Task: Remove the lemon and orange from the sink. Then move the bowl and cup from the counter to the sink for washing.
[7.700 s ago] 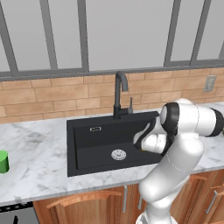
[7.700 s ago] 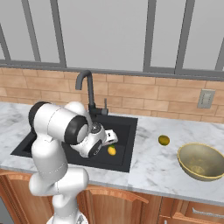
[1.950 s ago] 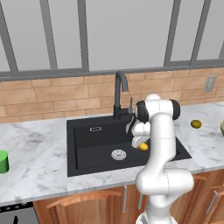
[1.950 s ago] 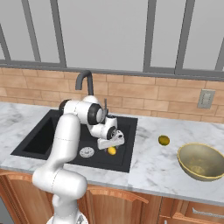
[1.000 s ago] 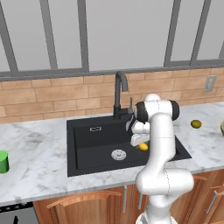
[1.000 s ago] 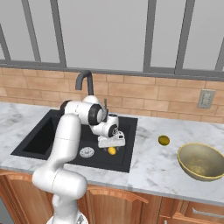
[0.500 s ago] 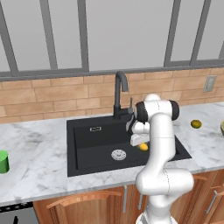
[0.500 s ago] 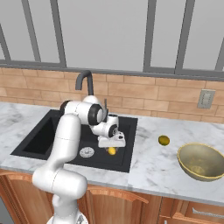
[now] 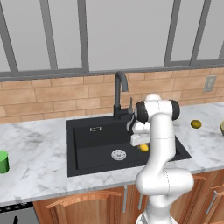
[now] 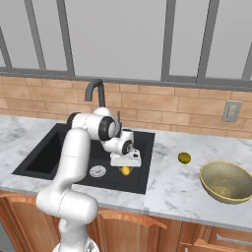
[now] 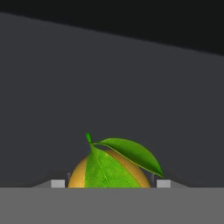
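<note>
Claw (image 11: 110, 184) narrowed from wide open, now clamped on round, dull orange-yellow orange with green leaves (image 11: 109, 171), held between the tips, low in black rectangular sink (image 9: 87, 146). Ready for lifting out. Small yellow oval lemon (image 10: 184, 157) already out on marble desk (image 10: 165, 189), well right of claw.

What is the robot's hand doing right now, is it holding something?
Gripper: closed around the orange down in the sink.

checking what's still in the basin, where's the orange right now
The orange sits on the floor of the sink near its right front corner, just right of the drain, with the hand closed around it.
</note>
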